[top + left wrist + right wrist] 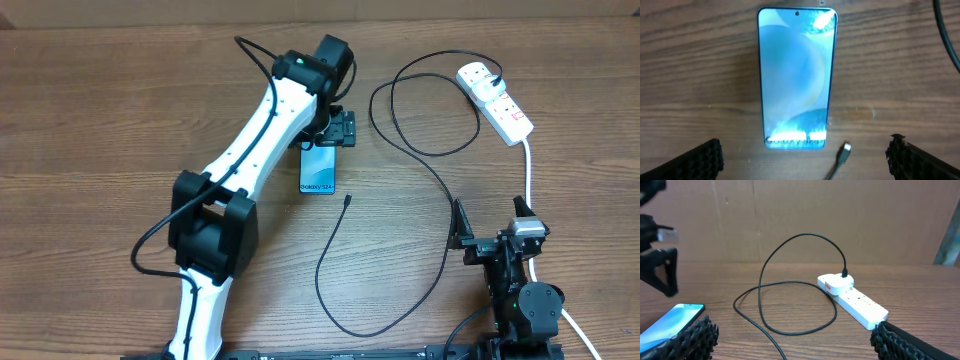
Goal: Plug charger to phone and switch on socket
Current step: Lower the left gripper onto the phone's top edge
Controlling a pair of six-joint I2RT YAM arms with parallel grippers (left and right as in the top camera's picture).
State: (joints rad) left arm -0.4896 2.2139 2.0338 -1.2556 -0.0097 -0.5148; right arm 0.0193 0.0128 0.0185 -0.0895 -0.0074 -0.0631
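The phone (317,171) lies flat on the wooden table with its screen lit and "Galaxy S24" at its near end; it also shows in the left wrist view (795,75) and the right wrist view (669,323). My left gripper (337,130) hangs over the phone's far end, open and empty (802,161). The charger's black connector tip (346,200) lies loose beside the phone's text end (844,151). Its cable (440,180) loops to the white plug (478,75), seated in the socket (505,110). My right gripper (492,235) is open and empty (795,342), short of the socket (860,305).
The socket's thick white cord (529,175) runs down the right side past my right arm. The black cable makes wide loops (790,295) across the middle and right of the table. A cardboard wall (840,215) stands behind the table.
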